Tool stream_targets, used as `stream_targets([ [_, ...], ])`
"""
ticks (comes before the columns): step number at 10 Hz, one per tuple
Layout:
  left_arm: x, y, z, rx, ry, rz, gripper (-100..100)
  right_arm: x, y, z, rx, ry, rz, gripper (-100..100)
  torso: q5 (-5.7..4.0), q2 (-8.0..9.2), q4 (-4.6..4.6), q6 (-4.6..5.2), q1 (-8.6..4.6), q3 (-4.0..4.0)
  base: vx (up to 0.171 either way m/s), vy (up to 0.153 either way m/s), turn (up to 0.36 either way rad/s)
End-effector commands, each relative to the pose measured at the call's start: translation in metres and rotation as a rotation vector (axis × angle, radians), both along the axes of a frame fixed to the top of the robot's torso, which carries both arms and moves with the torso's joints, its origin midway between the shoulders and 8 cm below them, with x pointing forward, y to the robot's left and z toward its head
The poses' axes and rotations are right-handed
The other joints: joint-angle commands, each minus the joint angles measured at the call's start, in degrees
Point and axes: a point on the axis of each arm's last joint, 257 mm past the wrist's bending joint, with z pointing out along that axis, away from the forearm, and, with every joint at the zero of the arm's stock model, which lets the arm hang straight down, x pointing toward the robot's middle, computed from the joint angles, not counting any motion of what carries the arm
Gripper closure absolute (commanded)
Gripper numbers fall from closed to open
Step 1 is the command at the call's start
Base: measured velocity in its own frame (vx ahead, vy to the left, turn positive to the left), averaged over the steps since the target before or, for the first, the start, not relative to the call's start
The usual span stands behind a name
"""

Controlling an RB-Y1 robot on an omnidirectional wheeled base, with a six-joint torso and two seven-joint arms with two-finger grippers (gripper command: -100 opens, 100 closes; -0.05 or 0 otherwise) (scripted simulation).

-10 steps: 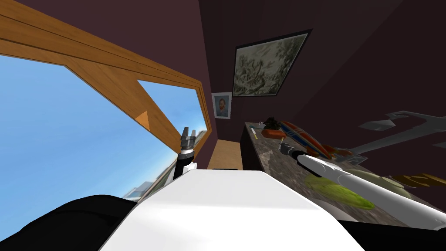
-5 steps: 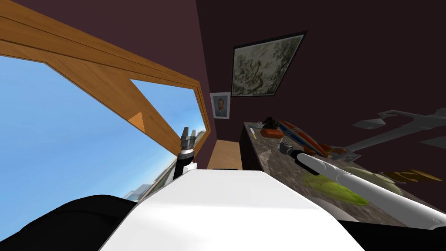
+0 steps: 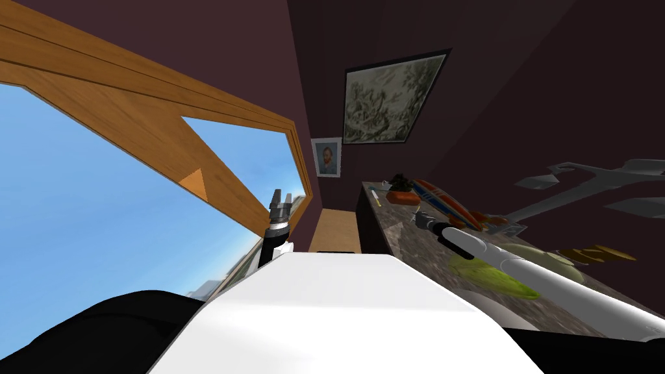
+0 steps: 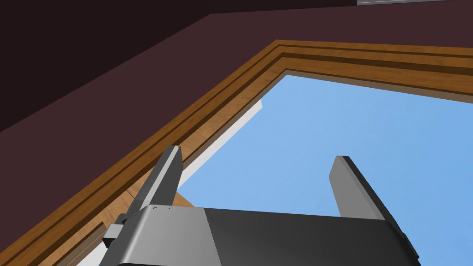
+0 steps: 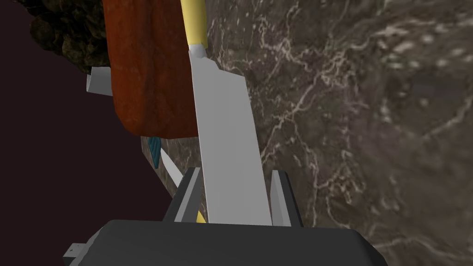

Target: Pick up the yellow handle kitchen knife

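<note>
Knife (image 5: 226,138) blade between right gripper (image 5: 236,172) jaws

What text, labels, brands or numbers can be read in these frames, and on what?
None can be read.
The knife blade is plain.
The large framed picture and the small portrait show no lettering.
The striped object on the counter has coloured bands, no legible writing.
</note>
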Motion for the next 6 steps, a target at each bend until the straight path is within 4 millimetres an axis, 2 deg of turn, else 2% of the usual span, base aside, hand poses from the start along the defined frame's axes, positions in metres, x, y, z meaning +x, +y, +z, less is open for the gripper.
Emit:
stream_targets([
  [1,0.0,0.0,0.0,0.0,0.0,0.0,0,0.0019,0.0016,0.0013,-0.005,0.001,0.012,100,0.0,0.0,0.0,0.0,0.0,0.0,0.015,0.016,-0.046],
  [6,0.0,0.0,0.0,0.0,0.0,0.0,0,0.0062,0.0085,0.0039,-0.004,-0.002,0.038,100,-0.02,0.07,0.05,0.02,-0.07,0.06,0.008,0.006,-0.039],
])
